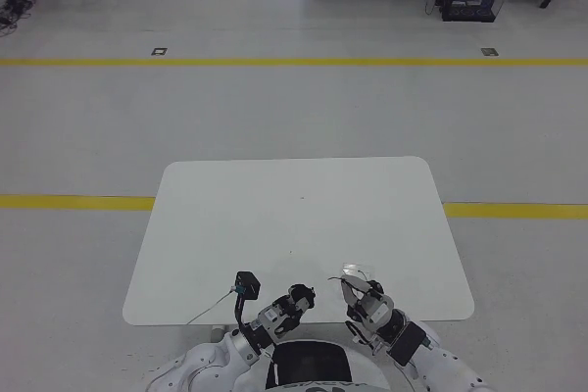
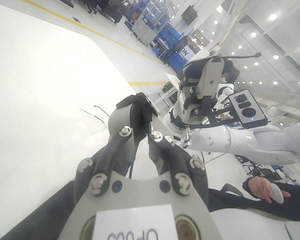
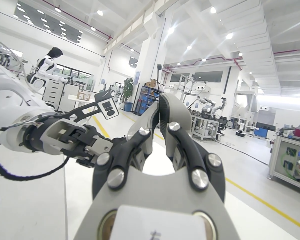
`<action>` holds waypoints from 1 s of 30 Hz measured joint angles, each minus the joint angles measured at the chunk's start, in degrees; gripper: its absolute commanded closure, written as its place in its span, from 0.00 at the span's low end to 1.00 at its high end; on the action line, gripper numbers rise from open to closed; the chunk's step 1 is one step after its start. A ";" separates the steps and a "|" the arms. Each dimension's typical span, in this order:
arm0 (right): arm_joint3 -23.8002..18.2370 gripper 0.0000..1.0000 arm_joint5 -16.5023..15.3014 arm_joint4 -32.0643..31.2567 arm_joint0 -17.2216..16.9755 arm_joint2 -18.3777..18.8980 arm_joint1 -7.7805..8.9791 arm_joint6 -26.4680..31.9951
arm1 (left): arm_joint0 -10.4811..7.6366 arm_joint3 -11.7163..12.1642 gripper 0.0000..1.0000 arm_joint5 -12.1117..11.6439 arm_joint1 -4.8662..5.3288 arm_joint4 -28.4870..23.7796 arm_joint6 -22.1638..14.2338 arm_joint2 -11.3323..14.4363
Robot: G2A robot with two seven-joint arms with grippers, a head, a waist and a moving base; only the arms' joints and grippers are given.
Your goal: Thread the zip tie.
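White label (image 2: 133, 219) at bottom of left wrist view, print cut off by frame edge; second label (image 3: 155, 222) at bottom of right wrist view, likewise unreadable. Right fingers (image 3: 173, 112) clamped on zip tie (image 3: 159, 81), frame centre; thin black strip stands up from tips. Left fingers (image 2: 118, 119) together; dark material at tips hard to make out. Thin dark strips (image 2: 100, 112) on white worktop (image 1: 304, 216), too small to identify. Pale floor (image 1: 78, 118), yellow lines (image 1: 294, 62), blue racks (image 2: 162, 31).
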 measured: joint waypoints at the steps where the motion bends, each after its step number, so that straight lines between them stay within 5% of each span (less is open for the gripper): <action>1: 0.00 1.00 0.00 0.00 0.00 0.00 0.00 0.00 | 0.00 0.00 1.00 0.00 0.00 0.00 0.00 0.00; 18: -0.28 1.00 0.27 0.00 0.11 -0.10 -0.01 0.50 | -0.01 -0.03 1.00 0.19 -0.04 -0.21 -0.04 -0.01; 25: 6.57 1.00 7.83 0.00 5.05 -7.31 1.63 -4.88 | 0.41 -3.96 1.00 5.74 -0.54 -6.18 0.10 -1.33; 30: 7.15 1.00 12.87 0.00 7.60 -11.24 1.97 -4.73 | 1.46 -6.53 1.00 11.74 -0.77 -8.39 -0.52 -2.11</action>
